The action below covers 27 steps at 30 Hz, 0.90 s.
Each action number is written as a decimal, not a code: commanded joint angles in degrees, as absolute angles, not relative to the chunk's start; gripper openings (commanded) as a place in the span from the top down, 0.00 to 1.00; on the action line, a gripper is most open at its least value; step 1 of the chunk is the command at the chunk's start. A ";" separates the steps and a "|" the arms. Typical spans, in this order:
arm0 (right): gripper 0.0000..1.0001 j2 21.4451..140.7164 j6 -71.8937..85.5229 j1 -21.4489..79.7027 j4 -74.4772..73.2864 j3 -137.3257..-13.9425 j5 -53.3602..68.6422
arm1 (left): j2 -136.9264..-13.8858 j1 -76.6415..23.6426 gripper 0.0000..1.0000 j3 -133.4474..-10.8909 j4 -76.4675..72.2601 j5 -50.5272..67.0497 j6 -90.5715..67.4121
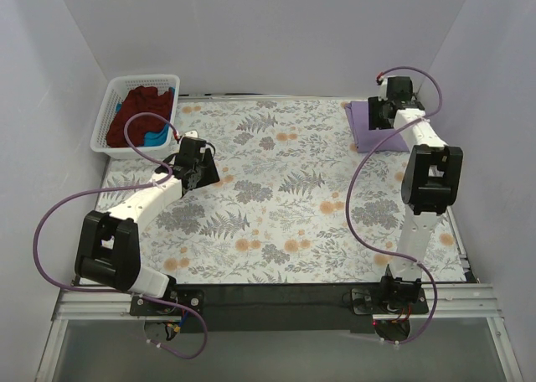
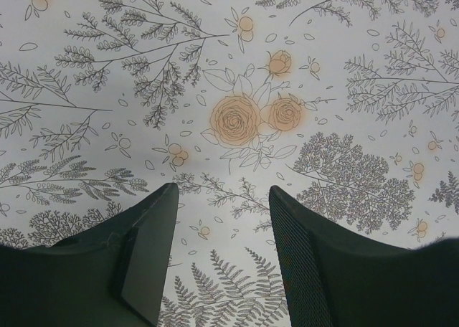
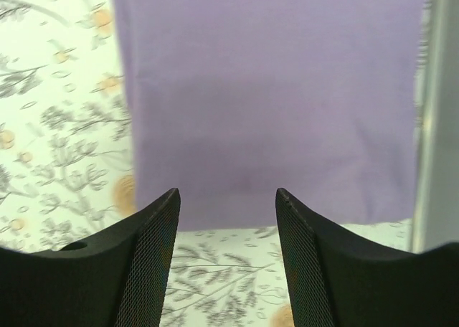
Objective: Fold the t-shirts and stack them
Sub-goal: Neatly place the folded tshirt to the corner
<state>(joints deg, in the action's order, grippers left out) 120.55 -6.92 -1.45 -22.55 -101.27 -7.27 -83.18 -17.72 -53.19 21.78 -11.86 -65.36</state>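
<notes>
A folded lavender t-shirt (image 1: 368, 127) lies flat at the table's far right corner; it fills the upper part of the right wrist view (image 3: 269, 105). My right gripper (image 3: 226, 198) is open and empty, just above the shirt's near edge. A dark maroon t-shirt (image 1: 139, 114) and a bright blue t-shirt (image 1: 154, 137) lie crumpled in the white basket (image 1: 111, 106) at the far left. My left gripper (image 2: 222, 194) is open and empty over bare floral cloth, in front of the basket (image 1: 198, 160).
The table is covered by a floral cloth (image 1: 276, 198). White walls stand close on the left, back and right. A pale edge strip (image 3: 434, 126) runs beside the lavender shirt. Purple cables loop off both arms.
</notes>
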 commanded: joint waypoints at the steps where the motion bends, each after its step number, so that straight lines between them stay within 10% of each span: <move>1: 0.37 120.05 -4.83 1.65 -21.89 -98.53 -0.44 | -82.00 -17.31 0.48 -53.17 20.83 -11.87 -64.78; 16: 0.41 128.05 -8.62 8.88 -21.71 -95.36 -16.69 | -81.47 -17.31 0.48 -53.26 20.83 -11.51 -64.60; 27: 0.98 132.27 -13.00 8.70 -19.78 -96.59 -24.60 | -82.35 -17.32 0.48 -53.26 20.83 -11.51 -64.51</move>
